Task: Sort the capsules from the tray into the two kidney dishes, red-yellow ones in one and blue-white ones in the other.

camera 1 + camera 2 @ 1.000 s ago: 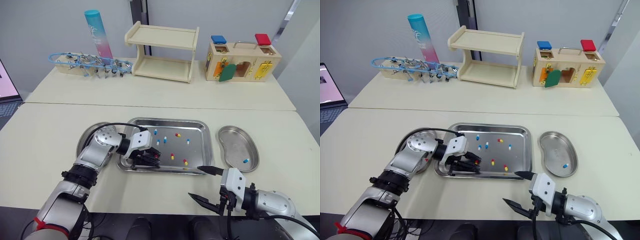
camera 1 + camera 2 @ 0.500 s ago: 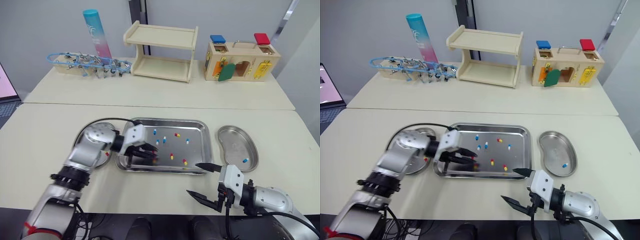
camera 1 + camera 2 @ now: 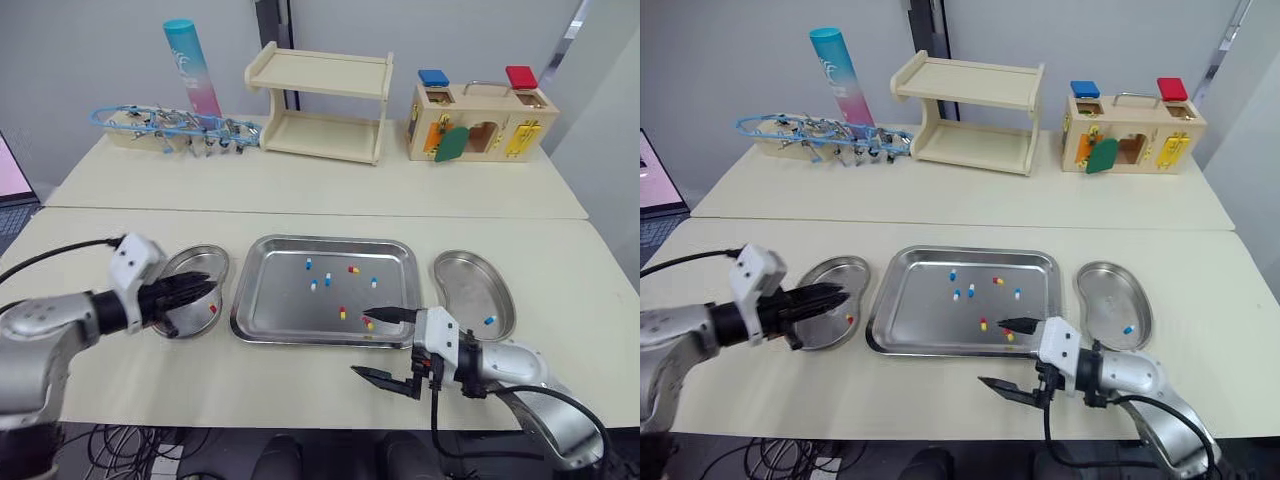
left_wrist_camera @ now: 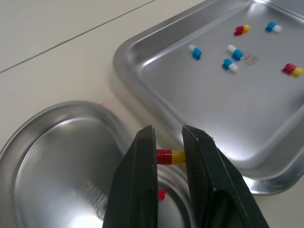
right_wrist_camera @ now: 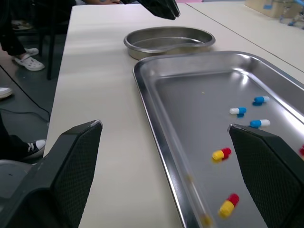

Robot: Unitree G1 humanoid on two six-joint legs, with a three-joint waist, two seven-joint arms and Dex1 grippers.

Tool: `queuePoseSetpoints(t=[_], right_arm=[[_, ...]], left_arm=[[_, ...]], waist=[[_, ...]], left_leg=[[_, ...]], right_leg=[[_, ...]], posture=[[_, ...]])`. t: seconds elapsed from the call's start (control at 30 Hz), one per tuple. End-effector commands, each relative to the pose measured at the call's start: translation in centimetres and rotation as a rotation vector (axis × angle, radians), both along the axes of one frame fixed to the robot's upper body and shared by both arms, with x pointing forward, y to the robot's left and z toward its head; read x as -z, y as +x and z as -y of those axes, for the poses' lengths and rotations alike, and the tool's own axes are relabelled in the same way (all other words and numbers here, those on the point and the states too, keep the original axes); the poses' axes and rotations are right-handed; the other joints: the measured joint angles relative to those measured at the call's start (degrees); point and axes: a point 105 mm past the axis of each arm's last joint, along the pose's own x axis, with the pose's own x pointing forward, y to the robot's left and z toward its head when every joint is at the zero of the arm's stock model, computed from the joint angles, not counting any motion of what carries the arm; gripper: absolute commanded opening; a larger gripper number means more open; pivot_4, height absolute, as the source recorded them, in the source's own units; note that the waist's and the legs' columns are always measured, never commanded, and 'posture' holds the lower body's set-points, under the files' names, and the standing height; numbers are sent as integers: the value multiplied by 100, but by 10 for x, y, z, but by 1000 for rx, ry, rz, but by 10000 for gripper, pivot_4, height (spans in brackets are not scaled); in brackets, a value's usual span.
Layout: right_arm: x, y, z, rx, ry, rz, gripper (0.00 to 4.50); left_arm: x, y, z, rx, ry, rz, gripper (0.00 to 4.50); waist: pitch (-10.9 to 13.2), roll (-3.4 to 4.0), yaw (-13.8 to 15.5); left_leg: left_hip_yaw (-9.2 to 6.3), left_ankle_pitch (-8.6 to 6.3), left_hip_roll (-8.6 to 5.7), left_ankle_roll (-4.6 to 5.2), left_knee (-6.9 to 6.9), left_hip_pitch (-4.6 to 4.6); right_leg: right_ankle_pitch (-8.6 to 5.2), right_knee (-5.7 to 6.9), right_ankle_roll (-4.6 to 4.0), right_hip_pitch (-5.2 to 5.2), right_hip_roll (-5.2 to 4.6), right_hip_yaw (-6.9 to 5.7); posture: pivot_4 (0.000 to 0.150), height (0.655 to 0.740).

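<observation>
The steel tray [image 3: 320, 241] holds several capsules, blue-white ones [image 3: 327, 281] toward the back with one red-yellow one among them, and two red-yellow ones [image 3: 343, 313] nearer the front. My left gripper [image 3: 200, 290] hovers over the left kidney dish [image 3: 185, 265], shut on a red-yellow capsule [image 4: 170, 156]. Another red-yellow capsule [image 3: 212, 309] lies in that dish. The right kidney dish [image 3: 470, 290] holds one blue-white capsule [image 3: 490, 320]. My right gripper [image 3: 380, 345] stands open at the tray's front right edge, with nothing between its fingers.
Along the back of the table stand a blue rack of tools [image 3: 170, 125], a teal-pink tube [image 3: 190, 65], a wooden shelf [image 3: 320, 105] and a wooden lock box [image 3: 480, 125]. A laptop [image 3: 655, 180] sits at the far left.
My left gripper has left the tray's front left area and moved left over the left dish, carrying a red-yellow capsule. The right gripper has moved slightly closer to the tray's front edge.
</observation>
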Motion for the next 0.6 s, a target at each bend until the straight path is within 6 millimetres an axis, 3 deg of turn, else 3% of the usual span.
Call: queuePoseSetpoints(t=[0.03,0.23,0.53,0.57,0.6], right_arm=[[-7,-1,-5,-44,23,30,45000],[-6,1,-4,-56,19,33,45000],[-7,3,-3,-57,14,36,45000],[-7,3,-2,-56,14,37,45000],[-7,4,-2,-56,12,38,45000]], left_arm=[[-7,0,-11,-126,17,71,4623],[-2,2,-28,-281,6,91,4623],[-15,0,-26,-299,-46,136,34462],[-16,-1,-27,-301,-40,139,37212],[-17,-2,-28,-303,-35,139,37212]], waist=[[0,-1,54],[-1,-2,58],[-1,-2,53],[-1,-2,53],[-1,-2,52]], left_leg=[[-1,0,0,0,0,-1],[0,0,2,-1,0,-1],[2,0,6,-1,-1,0],[2,0,6,-1,-1,0],[2,0,6,-1,-1,0]], right_leg=[[0,0,-1,0,0,-2],[1,-2,-1,-1,1,-1],[2,-1,-4,-2,5,0],[2,-1,-4,-2,5,0],[2,-1,-4,-2,5,0]], posture=[[1500,7400],[1500,7400],[1500,7400],[1500,7400],[1500,7400]])
